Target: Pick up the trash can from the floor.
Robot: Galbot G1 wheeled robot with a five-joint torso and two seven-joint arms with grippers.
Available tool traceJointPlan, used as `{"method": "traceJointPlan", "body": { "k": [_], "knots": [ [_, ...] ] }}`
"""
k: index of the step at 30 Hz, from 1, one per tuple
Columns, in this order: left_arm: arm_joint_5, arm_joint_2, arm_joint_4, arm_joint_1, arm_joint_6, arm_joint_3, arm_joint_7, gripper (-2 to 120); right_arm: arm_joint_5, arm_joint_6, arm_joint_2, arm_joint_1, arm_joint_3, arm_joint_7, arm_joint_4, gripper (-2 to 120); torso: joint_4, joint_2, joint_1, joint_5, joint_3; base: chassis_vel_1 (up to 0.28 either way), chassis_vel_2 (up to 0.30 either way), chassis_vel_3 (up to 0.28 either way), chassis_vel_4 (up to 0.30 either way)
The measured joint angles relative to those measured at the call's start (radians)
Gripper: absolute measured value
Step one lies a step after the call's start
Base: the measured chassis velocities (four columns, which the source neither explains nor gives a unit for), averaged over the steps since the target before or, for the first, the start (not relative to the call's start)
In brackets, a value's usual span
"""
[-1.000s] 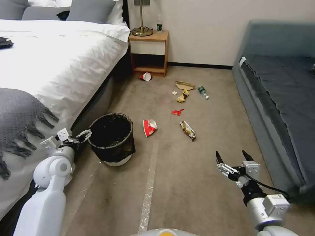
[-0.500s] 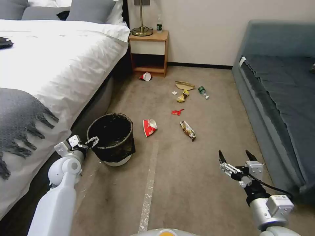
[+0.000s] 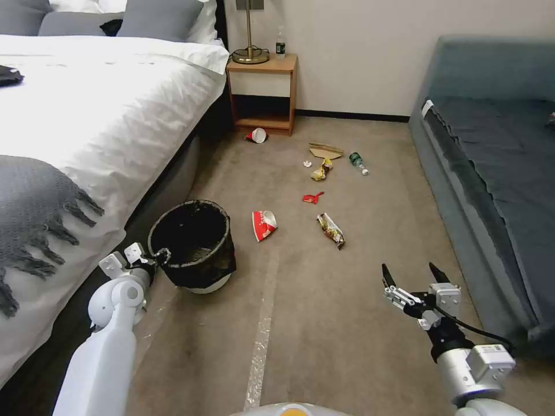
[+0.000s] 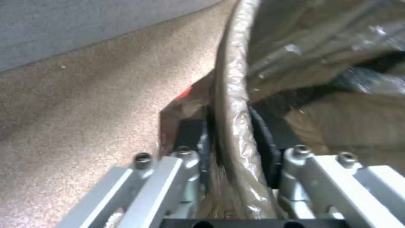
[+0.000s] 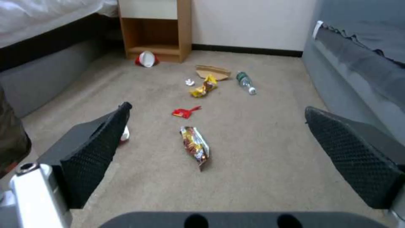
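The trash can (image 3: 193, 245), a small white bin lined with a black bag, stands on the beige carpet floor (image 3: 347, 323) beside the bed. My left gripper (image 3: 162, 254) is at its near-left rim. In the left wrist view the bag-covered rim (image 4: 232, 95) runs between the black finger pads (image 4: 264, 139), and the left gripper (image 4: 230, 142) is shut on it. The can leans slightly toward that arm. My right gripper (image 3: 409, 271) hovers open over the carpet at the lower right, and the right gripper (image 5: 218, 109) holds nothing.
A red-and-white paper cup (image 3: 264, 224), a snack wrapper (image 3: 330, 230), a bottle (image 3: 358, 163) and other litter lie past the can. The bed (image 3: 87, 115) is at the left, a grey sofa (image 3: 497, 162) at the right, and a nightstand (image 3: 263, 92) stands at the far wall. A pale tape strip (image 3: 260, 341) runs along the carpet.
My left gripper came from beside the can onto its rim and shut there. The can's top has shifted slightly toward the left arm. The right arm barely moved.
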Motion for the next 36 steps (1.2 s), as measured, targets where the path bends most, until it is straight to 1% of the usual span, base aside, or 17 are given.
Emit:
{"method": "traceJointPlan", "body": {
  "k": [1,3,4,7,9,10,11,12,13,15,16,18,19,21,25,28,36],
  "knots": [
    [0.0,0.0,0.0,0.0,0.0,0.0,0.0,23,0.0,0.0,0.0,0.0,0.0,0.0,0.0,100,0.0,0.0,0.0,0.0,0.0,0.0,0.0,0.0,0.0],
    [0.0,0.004,-0.004,0.004,-0.001,-0.008,0.003,11,0.0,0.002,0.0,0.001,-0.001,0.0,-0.002,100,0.0,0.0,0.0,-0.0001,0.0,0.0,0.0,0.0,0.0],
    [0.0,0.004,-0.004,0.004,-0.001,-0.008,0.003,11,0.0,0.002,0.0,0.001,-0.001,0.0,-0.002,100,0.0,0.0,0.0,-0.0001,0.0,0.0,0.0,0.0,0.0],
    [0.005,0.008,-0.023,0.015,-0.001,-0.013,0.004,3,0.0,0.011,0.0,0.001,0.0,-0.001,-0.01,100,-0.0001,0.0,0.0,-0.0002,0.0,0.0,0.0,0.0,0.0],
    [0.006,0.006,-0.102,0.046,0.007,-0.023,0.005,3,0.001,0.017,0.0,0.0,0.005,-0.001,-0.016,100,0.0003,0.0,0.0,-0.0003,0.0,0.0,0.0,0.0,0.0],
    [0.006,0.006,-0.102,0.046,0.007,-0.023,0.005,3,0.001,0.017,0.0,0.0,0.005,-0.001,-0.016,100,0.0003,0.0,0.0,-0.0003,0.0,0.0,0.0,0.0,0.0],
    [-0.004,0.004,-0.168,0.067,0.016,-0.028,0.007,3,0.003,0.019,0.0,-0.001,0.011,-0.001,-0.016,100,0.0001,0.0,0.0,0.0007,0.0,0.0,0.0,0.0,0.0],
    [-0.012,0.003,-0.213,0.08,0.023,-0.031,0.008,3,0.007,0.019,0.0,-0.002,0.015,-0.001,-0.016,100,0.0,0.0,0.0,0.0003,0.0,0.0,0.0,0.0,0.0],
    [-0.012,0.003,-0.213,0.08,0.023,-0.031,0.008,3,0.007,0.019,0.0,-0.002,0.015,-0.001,-0.016,100,0.0,0.0,0.0,0.0003,0.0,0.0,0.0,0.0,0.0],
    [-0.035,0.001,-0.3,0.104,0.042,-0.038,0.004,3,0.012,0.019,0.0,-0.004,0.021,-0.001,-0.015,100,-0.0002,0.0,0.0,0.0004,0.0,0.0,0.0,0.0,0.0],
    [-0.035,0.001,-0.3,0.104,0.042,-0.038,0.004,3,0.012,0.019,0.0,-0.004,0.021,-0.001,-0.015,100,-0.0002,0.0,0.0,0.0004,0.0,0.0,0.0,0.0,0.0],
    [-0.062,-0.001,-0.393,0.128,0.064,-0.051,-0.008,3,0.016,0.019,0.0,-0.002,0.026,-0.001,-0.011,100,0.0,0.0,0.0,0.0002,0.0,0.0,0.0,0.0,0.0],
    [-0.062,-0.001,-0.393,0.128,0.064,-0.051,-0.008,3,0.016,0.019,0.0,-0.002,0.026,-0.001,-0.011,100,0.0,0.0,0.0,0.0002,0.0,0.0,0.0,0.0,0.0],
    [-0.077,-0.001,-0.462,0.145,0.079,-0.064,-0.016,3,0.019,0.019,0.0,0.001,0.026,-0.001,-0.009,100,0.0,0.0,0.0,0.0002,0.0,0.0,0.0,0.0,0.0],
    [-0.083,-0.005,-0.501,0.153,0.085,-0.073,-0.024,3,0.021,0.02,0.0,0.001,0.027,-0.001,-0.009,100,0.0,0.0,0.0,0.0002,0.0,0.0,0.0,0.0,0.0],
    [-0.1,-0.019,-0.561,0.167,0.095,-0.077,-0.038,3,0.022,0.026,0.0,0.001,0.032,-0.003,-0.013,100,-0.0001,0.0,0.0,0.0003,0.0,0.0,0.0,0.0,0.0],
    [-0.101,-0.027,-0.581,0.177,0.097,-0.071,-0.048,3,0.029,0.034,0.0,-0.002,0.038,-0.004,-0.011,100,0.0,0.0,0.0,0.0002,0.0,0.0,0.0,0.0,0.0]
  ]
}}
